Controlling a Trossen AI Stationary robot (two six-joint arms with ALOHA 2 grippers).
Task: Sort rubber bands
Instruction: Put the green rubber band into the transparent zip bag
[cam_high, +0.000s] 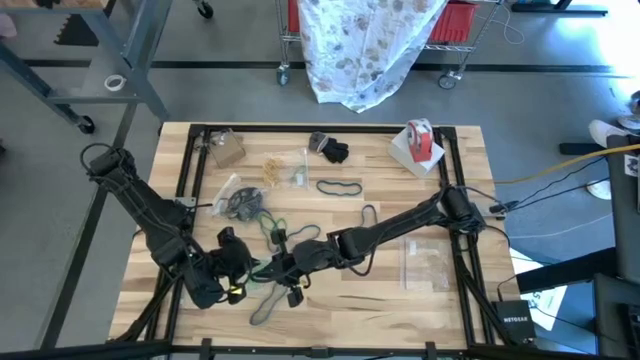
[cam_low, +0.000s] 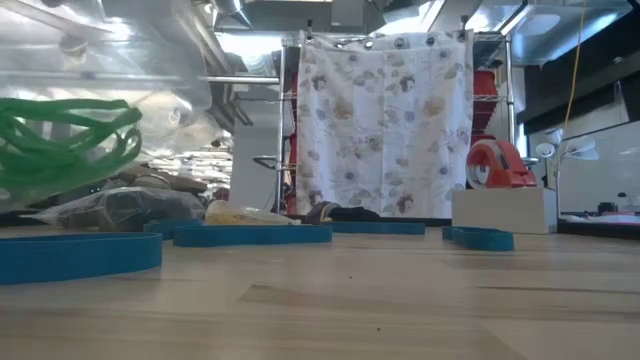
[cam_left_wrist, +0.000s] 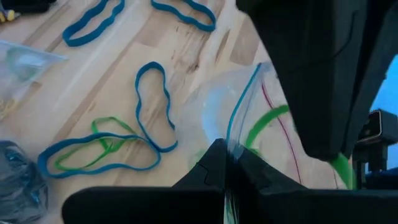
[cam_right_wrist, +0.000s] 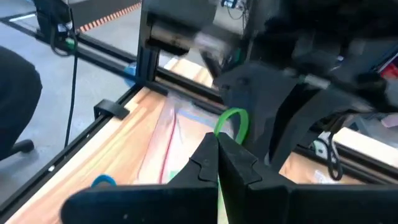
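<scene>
High view shows both arms meeting near the front edge of the tabletop (cam_high: 440, 300), left of its middle. The left hand (cam_left_wrist: 225, 163) is pinched together on the rim of a clear plastic bag (cam_left_wrist: 214, 109) with a blue zip line. The right hand (cam_right_wrist: 217, 152) is closed on a green rubber band (cam_right_wrist: 235, 123), which arcs up just past its fingertips, right at that bag.

The step in hand looks like feeding the green band into the bag. To do it well, the left hand should keep the mouth lifted and steady while the right hand pushes the loop well past the zip line before letting go; a floppy loop may spring back out or cling to a finger.

Other rubber bands (cam_left_wrist: 146, 102), blue and green, lie loose on the wood around the middle of the tabletop, some overlapping, with more bags toward the back-left corner.
</scene>
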